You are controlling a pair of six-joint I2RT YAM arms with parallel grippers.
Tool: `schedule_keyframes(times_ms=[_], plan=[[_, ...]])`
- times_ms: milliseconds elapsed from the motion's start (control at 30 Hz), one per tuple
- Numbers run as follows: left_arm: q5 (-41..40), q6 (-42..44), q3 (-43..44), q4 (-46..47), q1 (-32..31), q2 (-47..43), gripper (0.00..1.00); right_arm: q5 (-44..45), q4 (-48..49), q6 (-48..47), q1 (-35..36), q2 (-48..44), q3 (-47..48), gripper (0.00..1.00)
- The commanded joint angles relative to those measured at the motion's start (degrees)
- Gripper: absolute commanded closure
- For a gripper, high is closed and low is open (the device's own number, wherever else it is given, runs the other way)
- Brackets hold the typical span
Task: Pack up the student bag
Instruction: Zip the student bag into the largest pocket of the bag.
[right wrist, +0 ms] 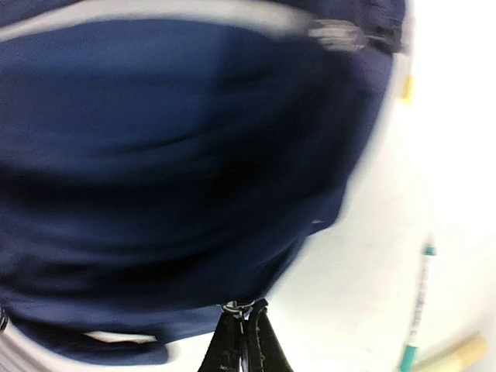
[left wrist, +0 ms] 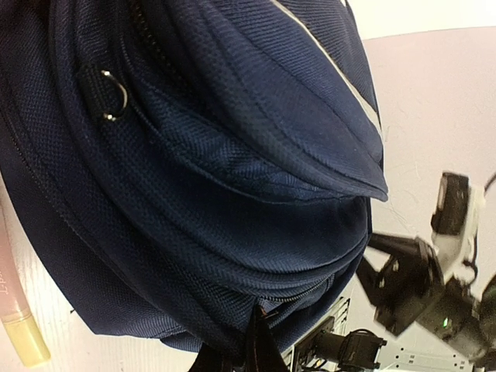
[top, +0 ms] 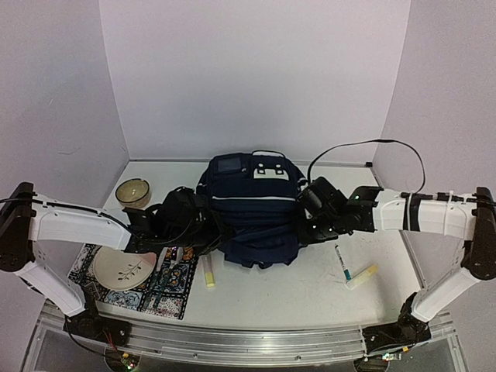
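The student bag point(top: 252, 209), a dark navy backpack with a white stripe, lies in the middle of the table. My left gripper point(top: 208, 231) is at the bag's left side. In the left wrist view it point(left wrist: 260, 341) is shut, pinching the navy fabric point(left wrist: 232, 194) beside a zip seam. From the right, my right gripper point(top: 307, 221) meets the bag. The blurred right wrist view shows it point(right wrist: 246, 311) shut on a small metal zip-pull ring at the bag's point(right wrist: 178, 155) lower edge.
On the left stand a tan bowl point(top: 133, 191) and a white plate point(top: 124, 267) on a patterned mat point(top: 167, 298). A pale tube point(top: 208, 271) lies in front of the bag. Right of it lie a teal-tipped pen point(top: 343, 263) and a yellow marker point(top: 362, 275).
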Motion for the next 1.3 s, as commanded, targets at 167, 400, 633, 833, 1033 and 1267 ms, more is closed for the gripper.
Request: schedule_keyframes(times_ms=[167,400,633,833,1033,1267], plan=[[1.36,5.97,4.19,-3.40,-0.04,-8.74,1.00,8.30,-5.70,-3.98,-13.41,-3.38,-0.39,1.00],[2.14,7.22,3.66,-6.93,-0.04,-12.89,1.00,5.86,-0.09,-8.87,-18.41,0.25,1.40,1.00],[5.23,7.94,2.40,-7.15,0.02,-15.87,1.00,1.15,6.09,-13.40,-21.70,5.72,4.13,1.00],[9.41,9.58,3.24,-7.03,-0.01,-15.99,1.00,-2.78,9.50,-16.14,-25.44,9.29,5.33,1.00],[18.66,12.02,3.50,-2.45,-0.02,-15.45,1.00,-6.69,12.16,-17.05,-29.48,10.12,4.40,1.00],[15.35,16.27,4.40,-7.17,0.05,-16.45,1.00,-13.40,13.37,-18.73,-32.79,6.83,2.59,1.00]])
